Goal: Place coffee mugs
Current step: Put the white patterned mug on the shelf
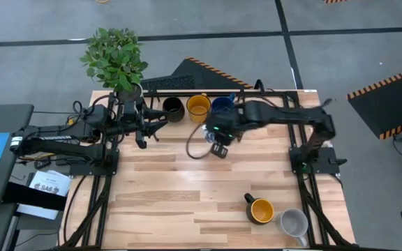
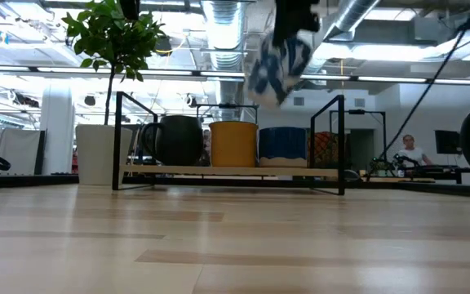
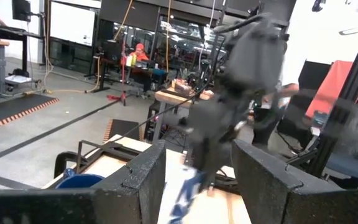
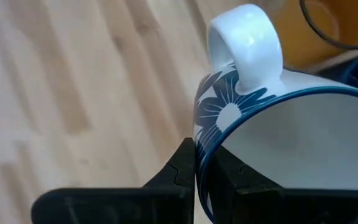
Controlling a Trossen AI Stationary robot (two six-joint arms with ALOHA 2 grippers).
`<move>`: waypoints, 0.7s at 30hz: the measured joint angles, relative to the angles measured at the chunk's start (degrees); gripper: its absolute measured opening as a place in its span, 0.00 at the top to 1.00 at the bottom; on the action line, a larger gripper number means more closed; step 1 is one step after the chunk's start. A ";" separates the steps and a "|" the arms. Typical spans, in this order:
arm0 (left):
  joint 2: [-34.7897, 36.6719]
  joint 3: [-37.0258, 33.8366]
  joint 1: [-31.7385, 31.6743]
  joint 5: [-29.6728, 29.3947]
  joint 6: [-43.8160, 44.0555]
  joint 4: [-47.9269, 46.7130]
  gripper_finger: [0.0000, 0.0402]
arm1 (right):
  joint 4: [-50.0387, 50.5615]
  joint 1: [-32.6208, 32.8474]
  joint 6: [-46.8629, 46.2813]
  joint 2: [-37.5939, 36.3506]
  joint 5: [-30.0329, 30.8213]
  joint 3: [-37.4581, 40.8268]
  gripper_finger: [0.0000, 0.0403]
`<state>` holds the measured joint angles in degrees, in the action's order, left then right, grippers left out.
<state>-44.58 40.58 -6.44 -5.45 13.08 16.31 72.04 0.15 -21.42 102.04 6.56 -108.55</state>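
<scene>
My right gripper [image 1: 215, 141] is over the table's middle, in front of the rack, shut on the white mug with blue flower marks [image 4: 247, 118]. That mug is up in the air and blurred in the low view [image 2: 276, 59]. The black mug [image 1: 174, 109], a yellow-orange mug [image 1: 198, 106] and the dark blue mug [image 1: 222, 104] stand in a row on the rack [image 2: 227, 171] at the far edge. A second black mug with a yellow-orange inside [image 1: 261, 210] and the light grey mug [image 1: 294, 223] sit on the table near the near edge. My left gripper [image 3: 197, 186] waits open by the plant pot [image 2: 96, 153]. My right gripper pinches the flowered mug's wall at the rim [image 4: 199, 152], beside the handle [image 4: 247, 43], with one finger [image 4: 179, 171] outside and the other finger [image 4: 232, 177] inside the cup. The mug is lifted clear of the table and tilted.
A leafy plant [image 1: 115, 57] in a white pot stands at the table's far left corner, next to the rack. A cable [image 1: 194, 150] loops in the air beside the right gripper. Bare wood [image 1: 187, 202] spans the table's middle and near left.
</scene>
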 joint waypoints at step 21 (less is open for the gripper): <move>0.00 0.00 0.00 -2.95 -0.74 0.27 0.59 | 11.07 -9.46 14.77 13.41 4.13 -2.30 0.90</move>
<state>-44.58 40.58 -6.44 -8.40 12.34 16.58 83.11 -9.31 -6.64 115.45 10.69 -110.86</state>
